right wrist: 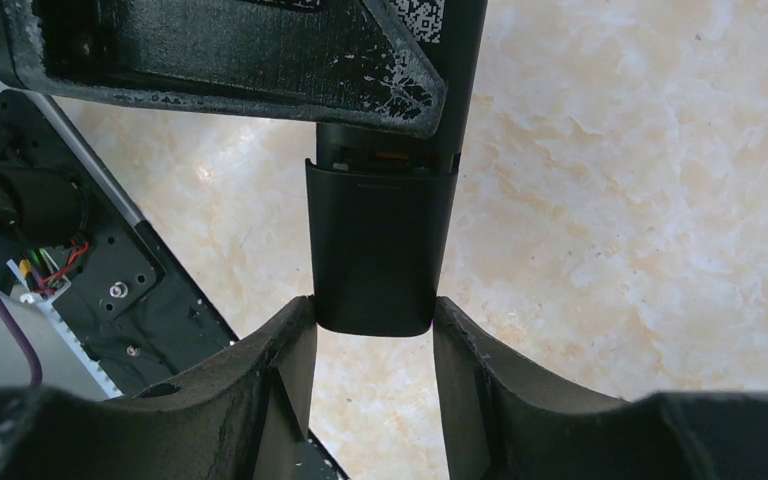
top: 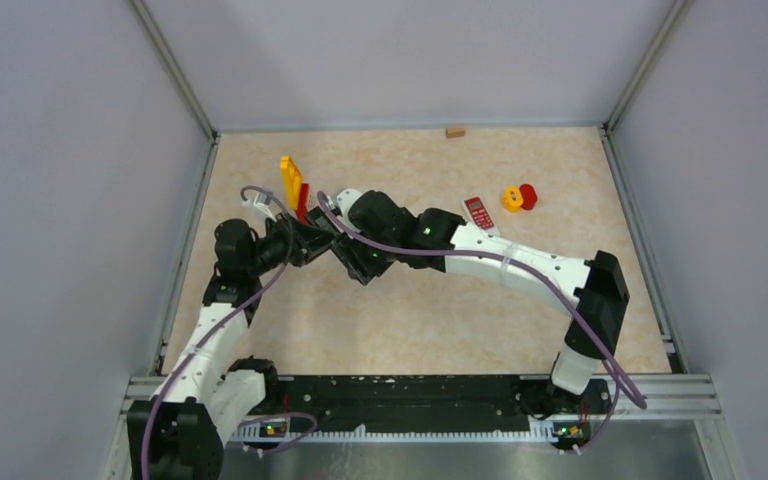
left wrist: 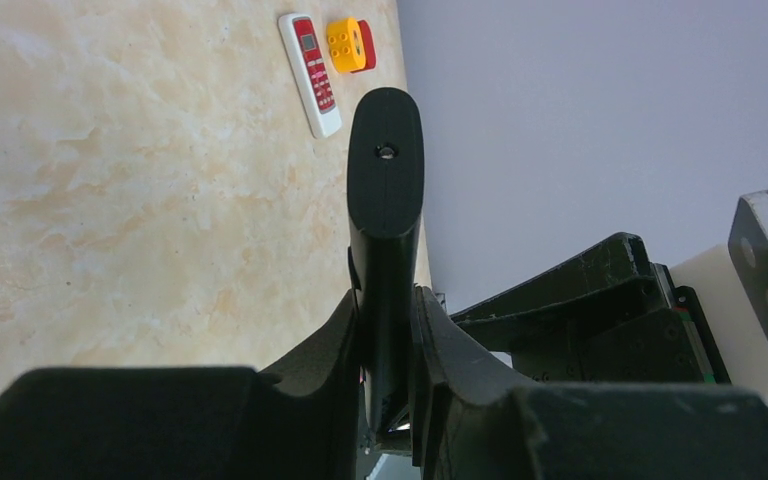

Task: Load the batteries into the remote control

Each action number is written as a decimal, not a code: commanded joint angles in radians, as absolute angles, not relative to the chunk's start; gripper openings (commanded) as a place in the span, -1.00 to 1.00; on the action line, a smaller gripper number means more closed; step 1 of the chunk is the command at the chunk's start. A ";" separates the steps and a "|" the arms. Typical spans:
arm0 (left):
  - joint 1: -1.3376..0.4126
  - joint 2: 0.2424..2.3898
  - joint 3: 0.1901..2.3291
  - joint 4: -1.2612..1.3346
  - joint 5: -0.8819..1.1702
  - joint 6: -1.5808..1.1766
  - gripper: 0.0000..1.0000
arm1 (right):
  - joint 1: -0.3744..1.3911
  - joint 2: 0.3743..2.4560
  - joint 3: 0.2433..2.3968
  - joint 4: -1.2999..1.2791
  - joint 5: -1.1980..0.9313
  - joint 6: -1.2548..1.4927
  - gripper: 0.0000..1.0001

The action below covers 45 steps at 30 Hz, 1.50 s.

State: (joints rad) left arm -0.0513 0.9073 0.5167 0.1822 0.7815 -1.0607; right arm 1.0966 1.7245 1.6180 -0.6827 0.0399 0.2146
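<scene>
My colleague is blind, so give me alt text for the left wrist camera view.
The left claw is shut on a black remote that juts out between its fingers. Beyond, on the marbled table, lie a red-and-white remote, a yellow block and a red block.

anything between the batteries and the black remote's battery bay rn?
Yes: the back cover sits over the bay, slid open only a crack. The right gripper flanks the cover's end, and the left gripper clamps the black remote. No loose batteries in view.
</scene>
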 commanded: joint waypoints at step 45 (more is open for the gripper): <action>-0.060 0.967 0.525 0.306 0.866 -1.195 -1.00 | 1.019 1.293 1.124 -0.040 0.092 0.662 0.68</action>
